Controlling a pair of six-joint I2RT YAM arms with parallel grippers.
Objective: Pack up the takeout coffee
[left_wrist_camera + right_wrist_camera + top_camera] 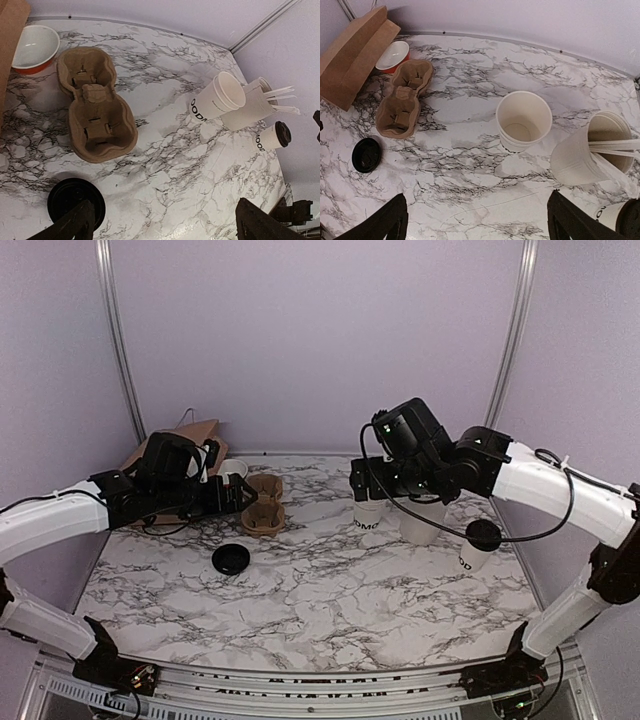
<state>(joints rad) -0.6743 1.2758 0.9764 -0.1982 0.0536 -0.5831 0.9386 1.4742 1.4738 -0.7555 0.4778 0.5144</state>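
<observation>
The takeout coffee [476, 548] is a small white lettered cup with a black lid on top, standing at the right of the table. It also shows in the left wrist view [271, 137] and at the right wrist view's bottom corner [620, 220]. My right gripper [398, 490] hangs open over bare marble [480, 217], to the left of that cup and nearer than the stack of cups. My left gripper [232, 496] is open too [165, 222], beside the cardboard cup carrier [263, 505], holding nothing. A loose black lid [231, 559] lies on the table under its left finger [75, 220].
A stack of nested white cups [523, 122] and a taller white tub with utensils [592, 150] stand next to the coffee. The cup carrier [402, 100], a red bowl [392, 55] and a brown paper bag [352, 55] sit at the back left.
</observation>
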